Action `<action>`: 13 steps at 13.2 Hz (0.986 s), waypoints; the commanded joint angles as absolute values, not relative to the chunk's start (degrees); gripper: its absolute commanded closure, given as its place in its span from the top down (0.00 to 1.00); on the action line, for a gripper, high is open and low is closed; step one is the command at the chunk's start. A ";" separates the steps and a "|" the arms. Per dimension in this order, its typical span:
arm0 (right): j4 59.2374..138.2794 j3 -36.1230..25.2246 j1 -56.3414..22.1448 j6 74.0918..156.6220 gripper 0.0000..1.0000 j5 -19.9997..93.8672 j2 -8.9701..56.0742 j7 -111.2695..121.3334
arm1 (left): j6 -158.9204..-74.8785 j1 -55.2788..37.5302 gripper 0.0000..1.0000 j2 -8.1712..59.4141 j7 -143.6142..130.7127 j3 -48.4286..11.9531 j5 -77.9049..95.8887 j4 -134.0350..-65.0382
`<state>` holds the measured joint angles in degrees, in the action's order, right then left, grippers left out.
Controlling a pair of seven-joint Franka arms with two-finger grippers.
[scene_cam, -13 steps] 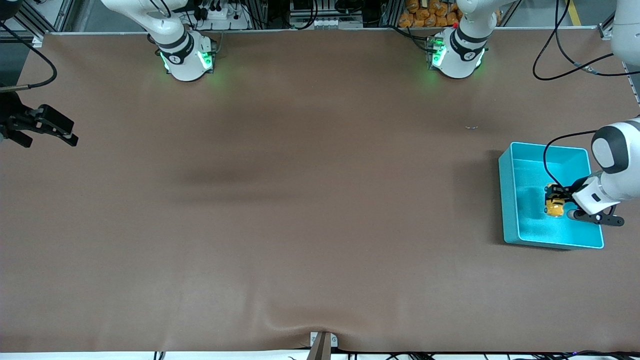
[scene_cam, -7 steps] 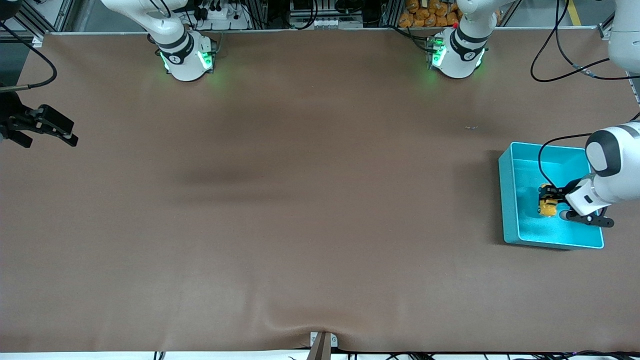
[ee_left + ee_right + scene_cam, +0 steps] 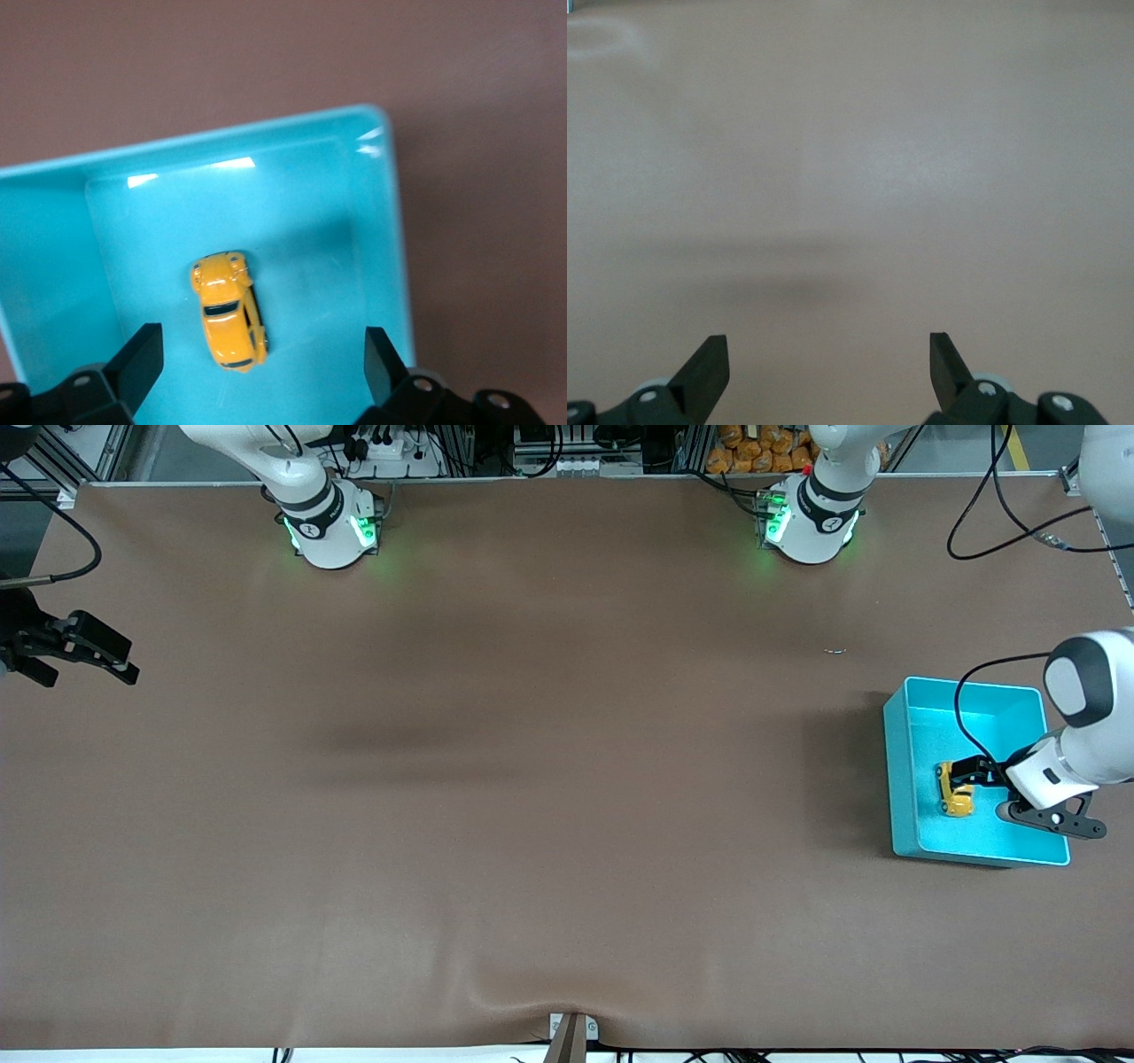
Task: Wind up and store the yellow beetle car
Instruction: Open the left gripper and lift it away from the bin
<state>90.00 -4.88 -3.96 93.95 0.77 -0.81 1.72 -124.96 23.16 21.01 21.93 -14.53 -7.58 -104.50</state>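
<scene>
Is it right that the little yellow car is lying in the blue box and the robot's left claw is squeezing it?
Not quite. The yellow car does lie in the blue box, but the left gripper is open above it, not squeezing, as the left wrist view shows.

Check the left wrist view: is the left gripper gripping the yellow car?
No, the yellow beetle car lies free on the turquoise bin floor between the open left gripper fingers.
</scene>
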 commanded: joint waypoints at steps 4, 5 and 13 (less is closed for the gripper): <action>90.53 -5.54 -5.10 95.62 1.00 1.23 -1.23 0.70 | -108.85 19.89 1.00 5.30 10.03 -21.01 -7.65 -105.47; 90.61 -5.54 -5.18 96.23 1.00 1.23 -1.23 0.70 | -104.89 16.38 1.00 2.84 8.98 -18.92 -6.52 -105.12; 90.62 -5.45 -5.71 98.00 1.00 1.23 -0.79 0.70 | -87.74 -6.32 1.00 -4.13 -4.74 -2.38 -0.70 -96.08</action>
